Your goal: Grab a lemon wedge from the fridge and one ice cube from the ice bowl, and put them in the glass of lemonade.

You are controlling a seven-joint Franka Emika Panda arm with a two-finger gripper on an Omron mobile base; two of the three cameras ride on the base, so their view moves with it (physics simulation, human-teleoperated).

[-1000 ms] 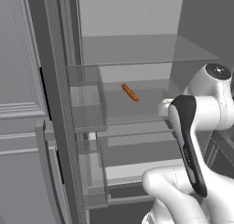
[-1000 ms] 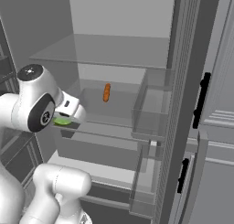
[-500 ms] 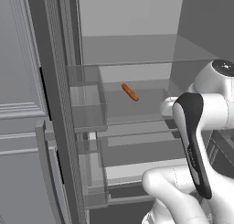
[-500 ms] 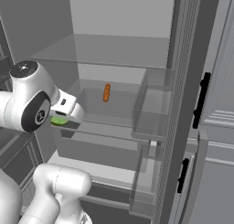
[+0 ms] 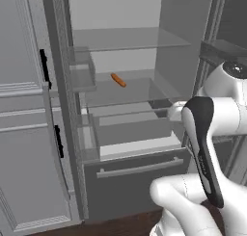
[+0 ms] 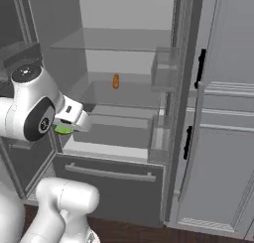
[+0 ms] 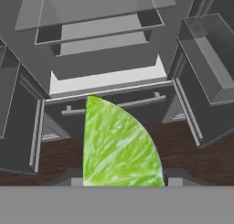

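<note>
Fridge point(image 5: 144, 47) stands open, both doors swung wide, glass shelves and clear door bins in view, a closed drawer with a bar handle point(image 5: 139, 168) at the bottom. The gripper point(image 6: 69, 129) sits outside the fridge cavity, in front of its left side at about the height of the lower drawers, beside the arm's big round joint. Lemon wedge point(image 7: 119, 147) is clamped between the fingers: in the hand view it rises as a bright green-yellow sector straight up from between the tips, its point toward the fridge's lower drawer; from the right base camera a sliver of green point(image 6: 63, 130) shows under the white hand. Jaws stand partly apart, closed onto the wedge. An orange stick point(image 5: 118, 80) lies on the middle glass shelf toward the back, near its centre, well apart from the gripper; it also shows from the right side point(image 6: 115, 81). Hand camera looks down past the wedge at the fridge front and dark wood floor point(image 7: 183, 141). Grey paneled cabinets point(image 6: 223, 152) with black handles flank the fridge.
</note>
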